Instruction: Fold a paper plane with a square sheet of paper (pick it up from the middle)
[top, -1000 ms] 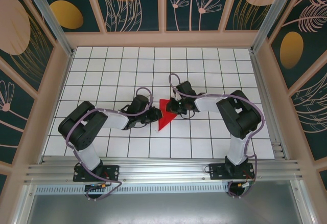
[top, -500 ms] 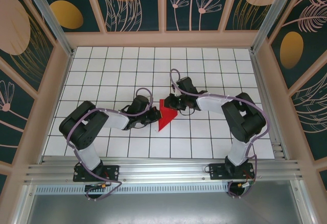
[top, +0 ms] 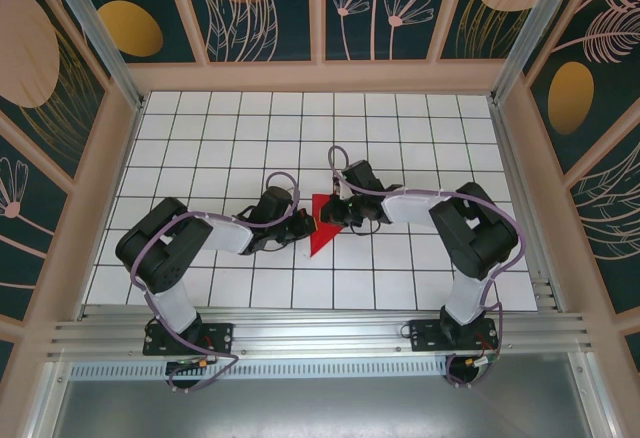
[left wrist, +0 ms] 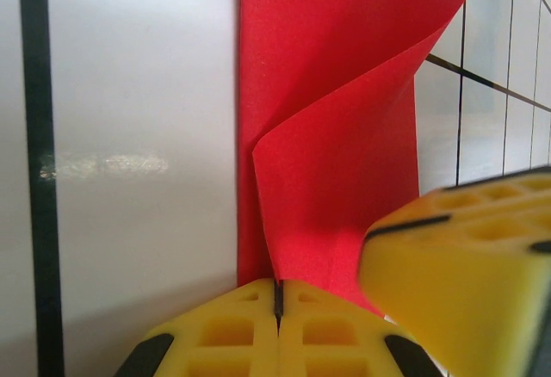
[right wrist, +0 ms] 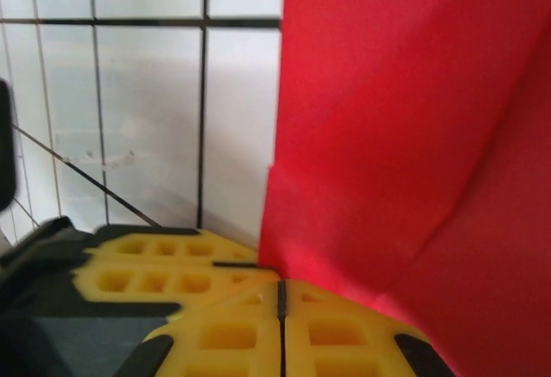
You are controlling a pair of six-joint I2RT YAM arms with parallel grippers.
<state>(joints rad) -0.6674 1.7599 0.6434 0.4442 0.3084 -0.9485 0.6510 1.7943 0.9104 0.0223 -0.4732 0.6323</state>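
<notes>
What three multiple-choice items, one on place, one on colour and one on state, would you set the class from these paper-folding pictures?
1. Where is the red paper?
A. Between the left tool and the right tool, near the middle of the table.
B. At the far left corner.
C. Against the back wall.

2. What colour are the tools' fingers?
A. Blue.
B. Yellow.
C. White.

3. How do the left tool's jaws stand?
A. Wide open.
B. Shut on nothing.
C. Shut on the paper's fold.

Answers:
1 A, the top view shows it between them.
2 B, both wrist views show yellow.
3 C, the crease runs into the closed seam.
</notes>
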